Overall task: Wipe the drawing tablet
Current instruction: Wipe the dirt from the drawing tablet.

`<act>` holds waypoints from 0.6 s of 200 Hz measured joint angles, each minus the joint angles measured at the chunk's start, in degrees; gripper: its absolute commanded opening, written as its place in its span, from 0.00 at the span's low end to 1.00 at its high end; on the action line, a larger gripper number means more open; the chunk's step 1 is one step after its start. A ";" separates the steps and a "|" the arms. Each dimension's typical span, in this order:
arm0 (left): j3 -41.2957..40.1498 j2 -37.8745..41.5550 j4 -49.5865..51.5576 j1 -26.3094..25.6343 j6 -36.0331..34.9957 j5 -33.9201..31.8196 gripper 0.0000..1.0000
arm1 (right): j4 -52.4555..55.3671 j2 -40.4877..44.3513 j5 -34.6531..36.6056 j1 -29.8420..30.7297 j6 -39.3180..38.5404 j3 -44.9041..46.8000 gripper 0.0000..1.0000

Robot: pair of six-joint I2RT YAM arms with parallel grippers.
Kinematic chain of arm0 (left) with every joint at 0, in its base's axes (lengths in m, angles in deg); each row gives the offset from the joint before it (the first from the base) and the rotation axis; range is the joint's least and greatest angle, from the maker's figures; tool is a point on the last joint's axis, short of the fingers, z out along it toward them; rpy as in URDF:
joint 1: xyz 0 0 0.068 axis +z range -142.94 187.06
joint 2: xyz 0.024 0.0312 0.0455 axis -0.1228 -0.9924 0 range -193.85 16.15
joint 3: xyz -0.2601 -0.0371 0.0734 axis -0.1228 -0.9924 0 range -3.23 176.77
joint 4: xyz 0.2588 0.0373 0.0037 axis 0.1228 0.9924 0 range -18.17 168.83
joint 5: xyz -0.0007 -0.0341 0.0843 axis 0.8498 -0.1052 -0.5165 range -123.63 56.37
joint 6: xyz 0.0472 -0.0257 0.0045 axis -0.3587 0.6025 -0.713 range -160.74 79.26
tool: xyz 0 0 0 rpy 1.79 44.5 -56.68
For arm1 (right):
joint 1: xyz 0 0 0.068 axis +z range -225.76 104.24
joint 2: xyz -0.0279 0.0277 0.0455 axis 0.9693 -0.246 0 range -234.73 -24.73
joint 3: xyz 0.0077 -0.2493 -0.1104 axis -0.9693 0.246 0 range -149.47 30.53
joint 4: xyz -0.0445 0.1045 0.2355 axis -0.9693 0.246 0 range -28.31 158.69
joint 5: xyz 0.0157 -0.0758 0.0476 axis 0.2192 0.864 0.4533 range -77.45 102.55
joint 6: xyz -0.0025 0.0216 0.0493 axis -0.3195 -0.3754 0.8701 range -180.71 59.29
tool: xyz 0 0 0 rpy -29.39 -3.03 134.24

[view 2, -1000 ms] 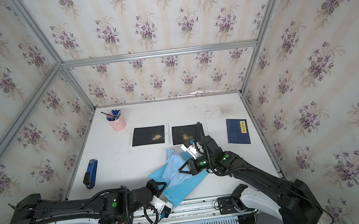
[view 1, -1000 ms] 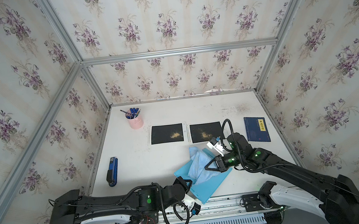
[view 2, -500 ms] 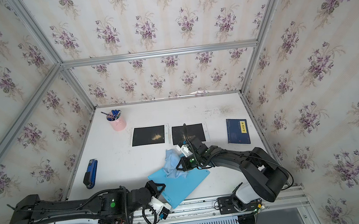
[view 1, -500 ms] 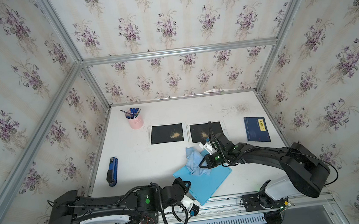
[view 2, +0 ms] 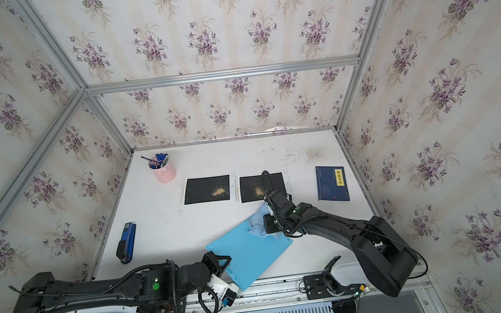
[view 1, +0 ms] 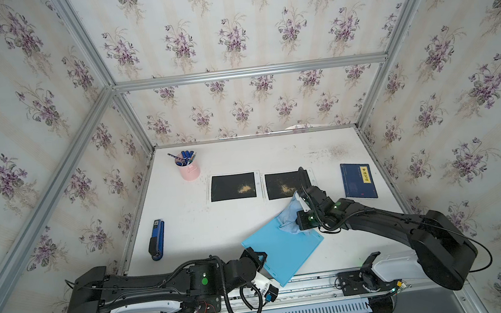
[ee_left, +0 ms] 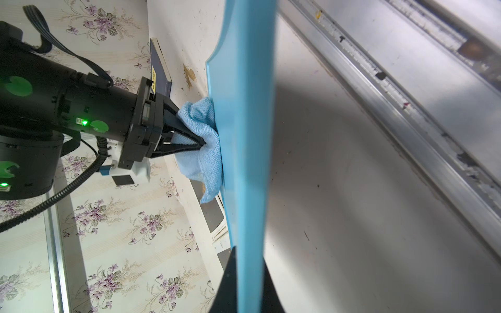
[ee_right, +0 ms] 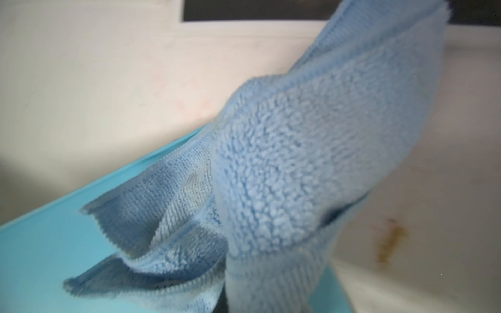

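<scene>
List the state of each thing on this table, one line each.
drawing tablet: gripped at its near edge.
cloth: bunched, pressed on the tablet.
left gripper: shut on the tablet.
right gripper: shut on the cloth.
black mats: dusted with yellow powder.
pen cup: upright, holding pens.
book: closed, flat.
stapler: closed, flat.

Cloth [view 1: 286, 220] sits on the far corner of the drawing tablet [view 1: 281, 252]; behind it two pads [view 1: 232, 186] [view 1: 281, 185] (side by side), book [view 1: 358, 180] rightward, stapler [view 1: 157, 240] leftward.
</scene>
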 measured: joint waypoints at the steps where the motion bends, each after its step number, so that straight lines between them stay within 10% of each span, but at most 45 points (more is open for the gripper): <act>1: 0.00 -0.04 0.00 0.00 0.00 -0.02 0.00 | -0.09 0.00 -0.28 0.17 -0.09 0.00 0.00; 69: 0.02 -0.55 0.66 -0.07 0.00 0.00 0.00 | -18.05 8.50 -30.34 12.94 1.29 9.77 0.00; 120: 0.07 -0.96 1.55 -0.07 -0.04 0.28 0.00 | -13.29 3.91 -18.38 0.48 4.63 11.08 0.00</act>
